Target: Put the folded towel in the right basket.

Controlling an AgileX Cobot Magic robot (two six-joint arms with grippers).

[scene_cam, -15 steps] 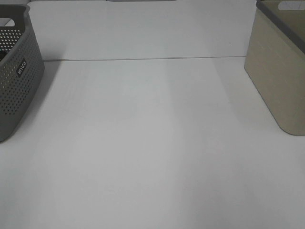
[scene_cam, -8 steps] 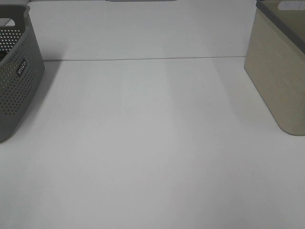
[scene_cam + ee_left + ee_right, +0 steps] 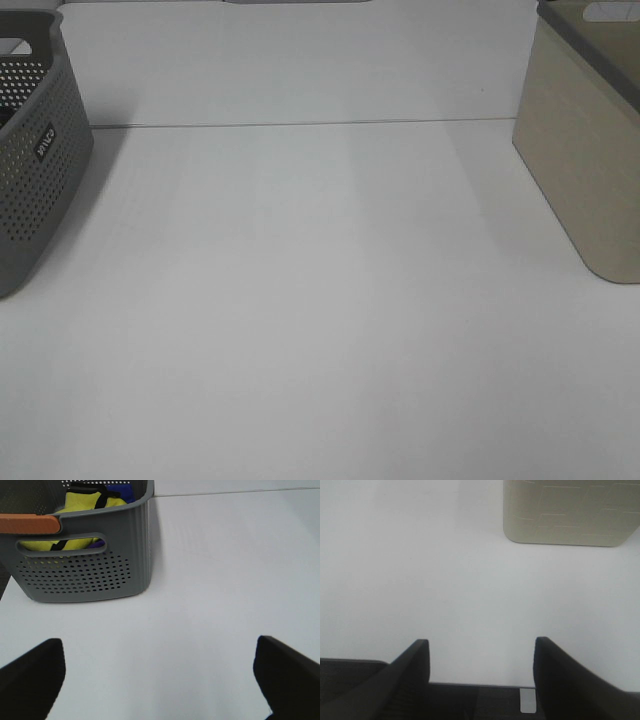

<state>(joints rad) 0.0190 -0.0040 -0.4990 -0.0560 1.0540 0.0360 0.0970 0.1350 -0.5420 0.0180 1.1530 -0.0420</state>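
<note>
The right basket [image 3: 590, 140] is a beige solid-walled bin at the table's right edge; it also shows in the right wrist view [image 3: 570, 512]. A grey perforated basket [image 3: 35, 150] stands at the left edge; the left wrist view shows it [image 3: 85, 565] holding yellow, black and blue cloth [image 3: 85, 500]. No folded towel lies on the table. My left gripper [image 3: 160, 675] is open and empty above the bare table. My right gripper [image 3: 481, 665] is open and empty, short of the beige basket. Neither arm shows in the high view.
A seam line [image 3: 300, 124] crosses the white table [image 3: 320, 300] at the back. An orange handle strip [image 3: 30, 522] sits on the grey basket's rim.
</note>
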